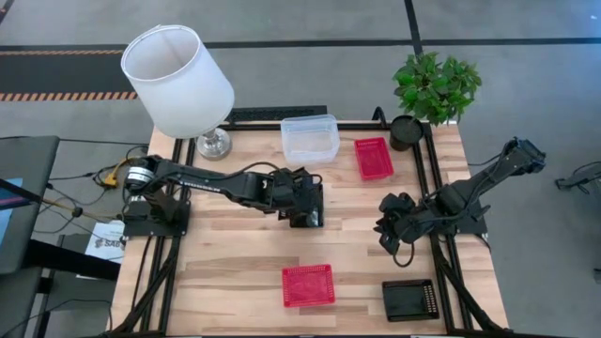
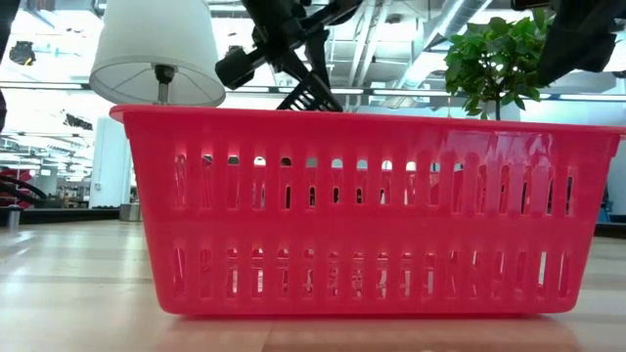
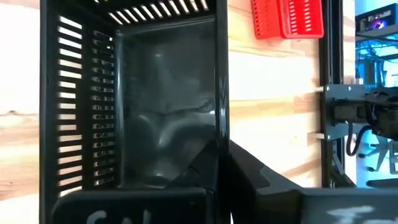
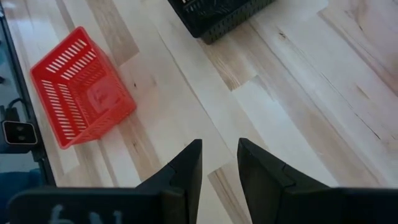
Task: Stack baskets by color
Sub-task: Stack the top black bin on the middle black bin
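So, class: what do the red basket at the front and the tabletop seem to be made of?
Red basket: probably moulded plastic, slightly glossy, with even slots and light glints on its wall. Tabletop: looks like pale wood planks, smooth, with visible grain and seams.

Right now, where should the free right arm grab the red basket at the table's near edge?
A judgement: come straight down and pinch one long wall of the red basket at its middle. It sits upright and open-topped with thin mesh walls, rim exposed, nothing crowding it. The right gripper is empty, fingers apart.

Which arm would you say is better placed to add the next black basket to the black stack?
Probably left: the left gripper is already shut on a black basket, while the right gripper holds nothing.
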Robot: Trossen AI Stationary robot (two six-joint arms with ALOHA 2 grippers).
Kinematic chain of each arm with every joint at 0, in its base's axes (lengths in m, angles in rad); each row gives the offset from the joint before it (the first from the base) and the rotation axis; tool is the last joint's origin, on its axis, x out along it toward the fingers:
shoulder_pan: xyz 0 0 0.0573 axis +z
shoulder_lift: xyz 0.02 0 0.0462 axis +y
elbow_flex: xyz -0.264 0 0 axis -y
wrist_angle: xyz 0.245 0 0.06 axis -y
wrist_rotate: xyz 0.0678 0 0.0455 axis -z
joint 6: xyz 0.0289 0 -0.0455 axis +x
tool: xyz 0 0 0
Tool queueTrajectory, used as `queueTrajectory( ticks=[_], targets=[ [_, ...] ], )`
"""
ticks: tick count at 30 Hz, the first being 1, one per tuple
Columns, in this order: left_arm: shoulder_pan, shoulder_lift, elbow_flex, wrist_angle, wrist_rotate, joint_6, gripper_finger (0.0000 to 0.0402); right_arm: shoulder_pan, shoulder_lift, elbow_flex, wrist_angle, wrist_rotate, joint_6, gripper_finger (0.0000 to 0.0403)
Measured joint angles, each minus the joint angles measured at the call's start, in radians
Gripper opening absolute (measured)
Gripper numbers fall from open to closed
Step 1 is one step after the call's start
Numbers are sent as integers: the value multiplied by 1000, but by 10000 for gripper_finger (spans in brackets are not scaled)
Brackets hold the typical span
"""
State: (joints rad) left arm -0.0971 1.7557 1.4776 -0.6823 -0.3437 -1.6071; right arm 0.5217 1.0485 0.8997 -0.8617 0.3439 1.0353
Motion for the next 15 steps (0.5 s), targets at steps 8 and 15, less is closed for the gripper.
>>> queueTrajectory(
  ticks=[8, 15],
  targets=[
    [0, 0, 0, 0, 15, -10, 40, 0, 0, 0, -3, 0, -21, 123],
    [0, 0, 0, 0, 17, -10, 86, 0, 0, 0, -3, -1, -23, 123]
  ],
)
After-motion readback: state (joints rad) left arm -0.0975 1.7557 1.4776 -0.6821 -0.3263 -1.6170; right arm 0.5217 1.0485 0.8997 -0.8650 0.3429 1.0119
